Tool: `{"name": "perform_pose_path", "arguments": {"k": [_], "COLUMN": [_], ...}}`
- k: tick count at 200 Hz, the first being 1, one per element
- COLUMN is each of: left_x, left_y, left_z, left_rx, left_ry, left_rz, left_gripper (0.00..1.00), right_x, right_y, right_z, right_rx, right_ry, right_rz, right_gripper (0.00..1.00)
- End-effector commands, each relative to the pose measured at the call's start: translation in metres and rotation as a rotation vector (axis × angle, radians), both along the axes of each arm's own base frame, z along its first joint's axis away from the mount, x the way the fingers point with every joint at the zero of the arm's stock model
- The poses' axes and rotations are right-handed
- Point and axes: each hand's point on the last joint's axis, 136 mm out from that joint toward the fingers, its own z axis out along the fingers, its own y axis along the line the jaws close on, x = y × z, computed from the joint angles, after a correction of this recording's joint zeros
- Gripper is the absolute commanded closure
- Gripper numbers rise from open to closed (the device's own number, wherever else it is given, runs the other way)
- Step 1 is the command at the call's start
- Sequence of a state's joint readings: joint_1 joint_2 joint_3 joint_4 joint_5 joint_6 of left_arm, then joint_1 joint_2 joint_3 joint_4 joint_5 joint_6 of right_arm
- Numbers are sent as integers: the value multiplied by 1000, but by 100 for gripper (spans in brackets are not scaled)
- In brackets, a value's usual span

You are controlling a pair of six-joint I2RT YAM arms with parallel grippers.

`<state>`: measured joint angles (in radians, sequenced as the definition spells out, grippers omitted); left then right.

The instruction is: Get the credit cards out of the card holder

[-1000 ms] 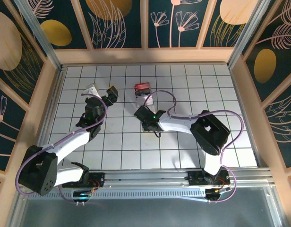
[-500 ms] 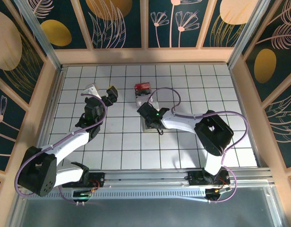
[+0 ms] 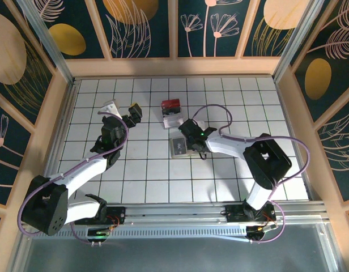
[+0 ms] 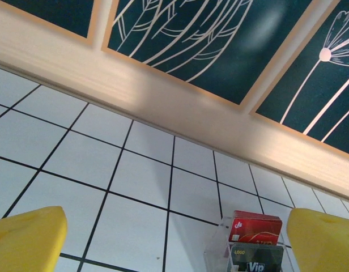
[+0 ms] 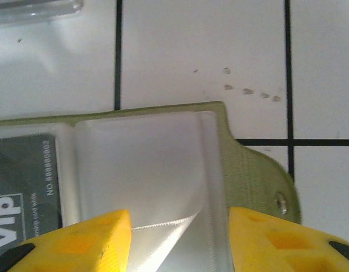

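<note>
Right claw [image 5: 175,222] has slid right, uncovering the open card holder [image 3: 178,147] mid-frame on the table [image 3: 135,173], now half-spread astride its clear pocket, pinching nothing; dark credit card [image 5: 24,181] still inside, left claw [image 3: 122,111] spread wide.

Bare tiles [image 3: 146,148] left of card holder [image 3: 179,146]; clear box [image 3: 171,115] just beyond.

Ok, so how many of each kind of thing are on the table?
Cards: 3, the red card and the dark card standing in the box, and the grey card inside the holder
Green card holder: 1
Little clear box: 1
Total: 5
</note>
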<state>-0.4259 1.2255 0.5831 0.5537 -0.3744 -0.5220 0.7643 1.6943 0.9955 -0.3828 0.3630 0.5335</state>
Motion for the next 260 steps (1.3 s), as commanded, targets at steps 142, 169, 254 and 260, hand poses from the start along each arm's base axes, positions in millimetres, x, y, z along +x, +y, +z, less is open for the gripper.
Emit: {"name": "perform_pose_path", "arguments": {"k": [142, 169, 254, 260], "left_x": [2, 2, -25, -28], "left_y": [-15, -21, -81, -86], "left_z": [4, -1, -45, -49], "left_rx": [60, 69, 340, 344], "left_ry": [4, 24, 155, 163], "left_rz": [-96, -128, -177, -191], "left_gripper": [1, 1, 1, 1], "right_x": [-6, -6, 6, 8], "right_y": [-26, -31, -46, -46], "right_z": [-19, -23, -22, -20], "right_rx": [60, 48, 63, 68], "right_ry": [35, 43, 44, 38], "right_rz": [-75, -88, -126, -126], "right_gripper": [52, 52, 53, 53]}}
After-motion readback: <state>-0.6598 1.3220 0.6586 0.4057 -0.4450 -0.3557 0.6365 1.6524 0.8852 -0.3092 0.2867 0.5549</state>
